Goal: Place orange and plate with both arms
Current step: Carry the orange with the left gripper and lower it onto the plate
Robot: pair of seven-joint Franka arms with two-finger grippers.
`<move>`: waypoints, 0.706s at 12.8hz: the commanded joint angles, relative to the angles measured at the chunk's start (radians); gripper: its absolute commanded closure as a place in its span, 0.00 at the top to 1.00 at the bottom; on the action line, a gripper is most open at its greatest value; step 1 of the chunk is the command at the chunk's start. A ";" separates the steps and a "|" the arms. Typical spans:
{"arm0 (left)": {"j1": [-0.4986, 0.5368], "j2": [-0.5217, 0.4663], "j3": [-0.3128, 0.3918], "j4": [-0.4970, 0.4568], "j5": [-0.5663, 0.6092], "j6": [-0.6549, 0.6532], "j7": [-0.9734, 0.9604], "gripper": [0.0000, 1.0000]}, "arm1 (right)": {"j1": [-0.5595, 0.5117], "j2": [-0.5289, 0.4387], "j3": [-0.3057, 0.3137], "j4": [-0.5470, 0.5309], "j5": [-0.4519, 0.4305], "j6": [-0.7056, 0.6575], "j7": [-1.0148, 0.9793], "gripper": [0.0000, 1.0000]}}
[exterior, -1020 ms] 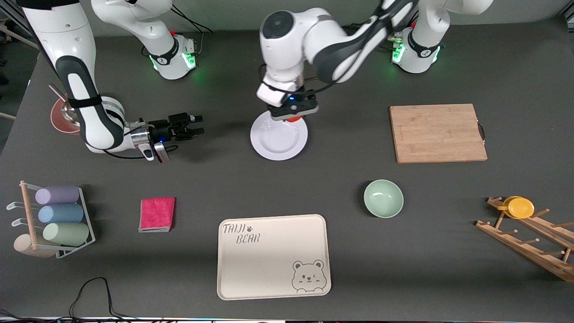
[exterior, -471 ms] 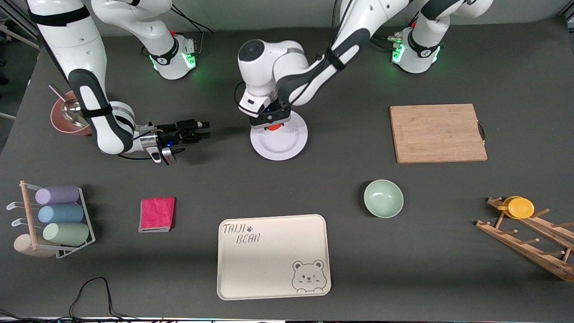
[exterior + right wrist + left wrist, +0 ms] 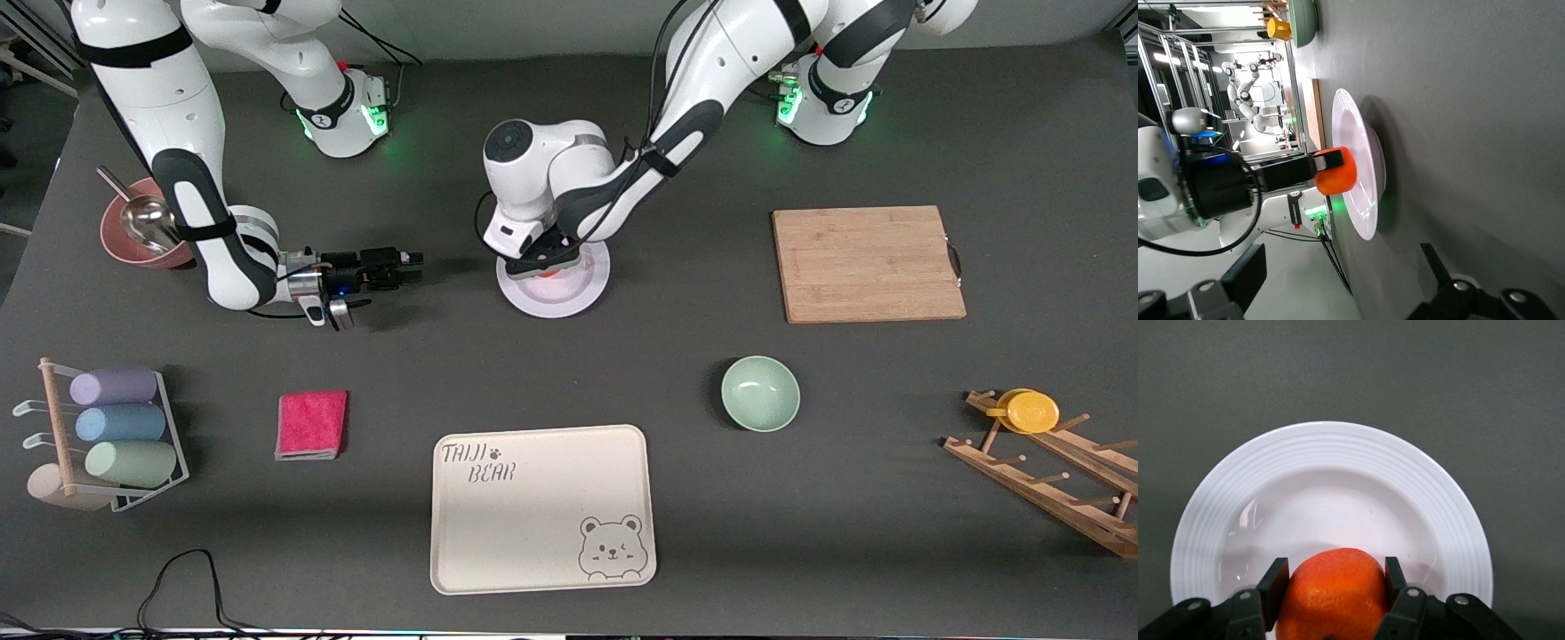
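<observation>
Orange (image 3: 1332,593) in left pincer (image 3: 1331,587), clearest from its wrist.

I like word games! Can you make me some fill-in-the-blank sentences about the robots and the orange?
1. The left gripper holds the ____ between its fingers.
2. The orange is over the white ____.
3. The right gripper, beside the plate, holds ____.
4. The pale green bowl is ____ to the front camera than the plate.

Missing words: orange; plate; nothing; nearer
</observation>
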 commanded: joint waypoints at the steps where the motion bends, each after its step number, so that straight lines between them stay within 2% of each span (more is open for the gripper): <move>1: -0.020 0.028 0.015 0.015 0.023 0.032 -0.024 0.58 | 0.045 0.028 -0.004 0.007 0.071 0.008 -0.053 1.00; 6: -0.018 0.028 0.021 -0.010 0.023 0.032 -0.018 0.61 | 0.075 0.039 -0.004 0.002 0.108 0.037 -0.051 1.00; 8: -0.012 0.023 0.021 -0.021 0.023 0.021 0.010 0.99 | 0.091 0.039 -0.004 -0.003 0.126 0.039 -0.040 1.00; 9: -0.009 0.019 0.021 -0.019 0.021 0.015 0.027 1.00 | 0.099 0.039 -0.004 -0.004 0.135 0.039 -0.039 1.00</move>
